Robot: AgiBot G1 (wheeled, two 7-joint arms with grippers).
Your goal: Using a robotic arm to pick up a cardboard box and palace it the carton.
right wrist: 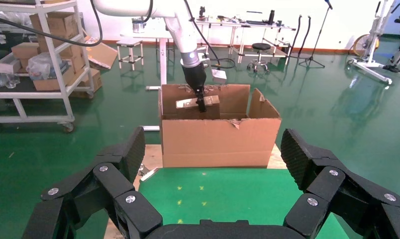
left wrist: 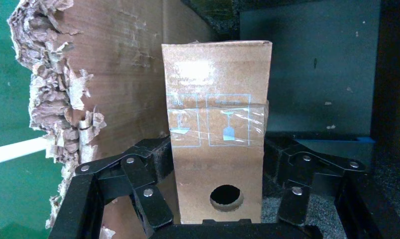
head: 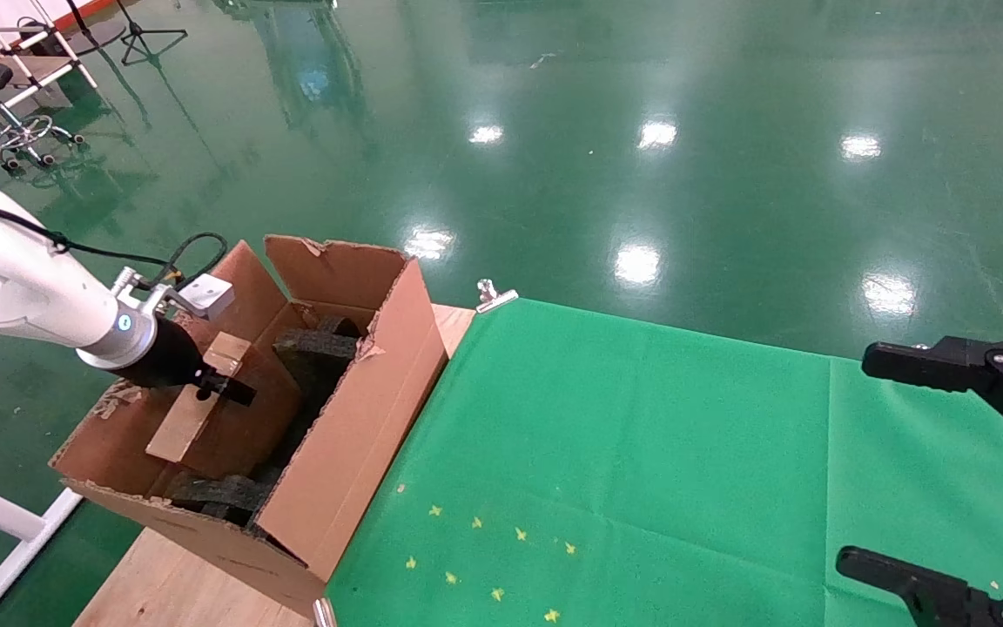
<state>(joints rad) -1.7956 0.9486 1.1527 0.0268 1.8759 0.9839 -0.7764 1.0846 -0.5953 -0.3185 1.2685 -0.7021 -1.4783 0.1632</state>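
Note:
The white robotic arm [head: 23, 287] reaches over the carton [head: 353, 435] at the table's left end. My left gripper [head: 225, 388] is shut on the cardboard box [head: 197, 405], a slim taped brown box held tilted inside the carton's open top. In the left wrist view the box [left wrist: 218, 99] stands between the jaws of the left gripper [left wrist: 218, 152], with its round hole near the palm and the carton's torn wall [left wrist: 123, 69] beside it. Dark foam blocks [head: 314, 348] lie inside the carton. My right gripper [head: 928, 470] is open and empty over the table's right side.
A green cloth [head: 641, 453] covers the table; bare wood [head: 179, 583] shows under the carton, and a metal clip [head: 493, 296] holds the cloth's far corner. The right wrist view shows the carton [right wrist: 218, 142], shelves with boxes [right wrist: 39, 55] and a stool [right wrist: 260, 47] on the green floor.

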